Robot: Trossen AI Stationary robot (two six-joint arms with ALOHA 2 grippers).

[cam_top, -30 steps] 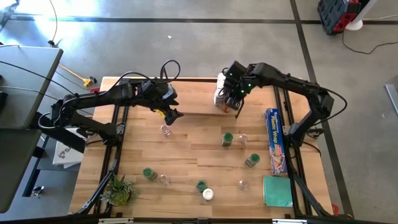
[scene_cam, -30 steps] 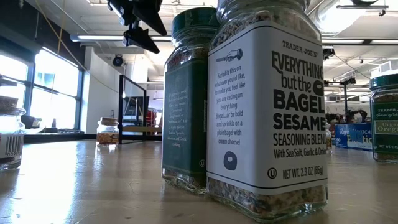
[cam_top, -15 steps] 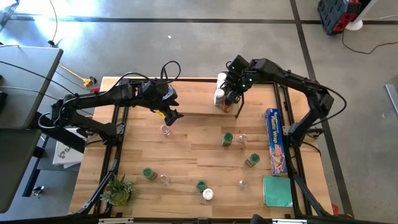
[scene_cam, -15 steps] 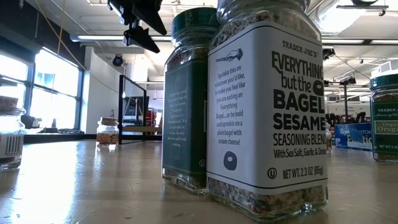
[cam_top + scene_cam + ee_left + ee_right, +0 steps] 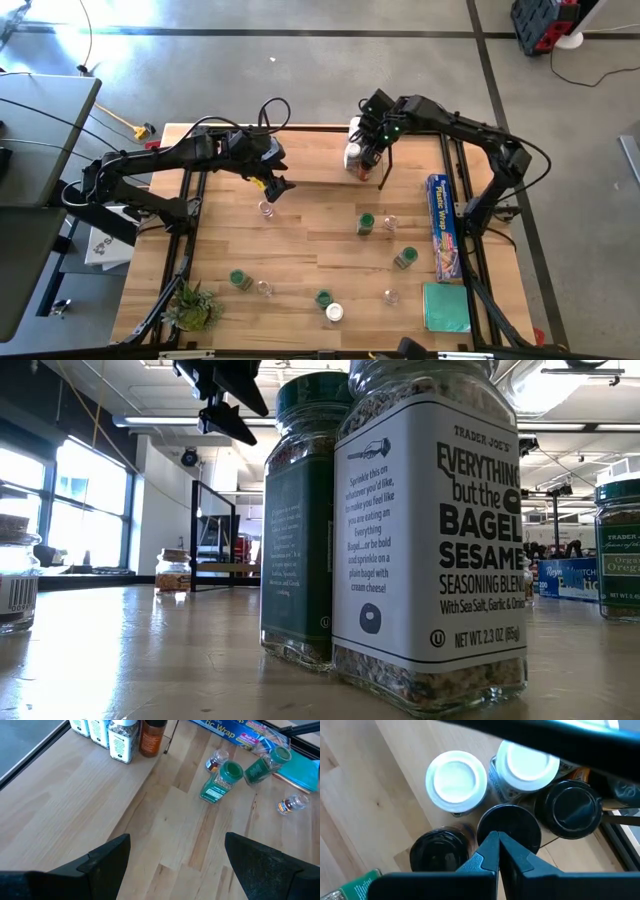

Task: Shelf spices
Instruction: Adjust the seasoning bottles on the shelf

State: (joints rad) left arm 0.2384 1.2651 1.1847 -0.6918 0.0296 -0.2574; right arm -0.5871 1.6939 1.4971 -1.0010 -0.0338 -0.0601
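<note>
The shelf (image 5: 310, 160) stands along the far side of the table; its wire end frame (image 5: 385, 172) is beside a cluster of spice jars (image 5: 354, 155). In the right wrist view these are two white-lidded jars (image 5: 456, 776) and three black-lidded ones standing upright on the board. My right gripper (image 5: 497, 839) is shut right above the middle black lid (image 5: 512, 822). Loose jars lie and stand on the table: green-lidded (image 5: 366, 222), (image 5: 405, 258), (image 5: 238, 278), and clear-lidded (image 5: 266, 209). My left gripper (image 5: 278, 186) (image 5: 177, 840) hovers open above the table, near the shelf's front edge. My right gripper points down at the top of the middle black lid (image 5: 520, 832) with its fingers shut. I cannot tell whether the fingertips touch the lid. The jar stands upright on the shelf board among the others.
A long blue plastic-wrap box (image 5: 443, 225) and a teal cloth (image 5: 445, 307) lie by the right edge. A small green plant (image 5: 192, 305) sits at the near left corner. Two jars (image 5: 430, 530) (image 5: 300, 510) stand close before the low camera. Bare wood lies mid-table.
My right gripper has shifted a little toward the table's far side over the jars on the shelf, staying shut. The jars have kept their places.
</note>
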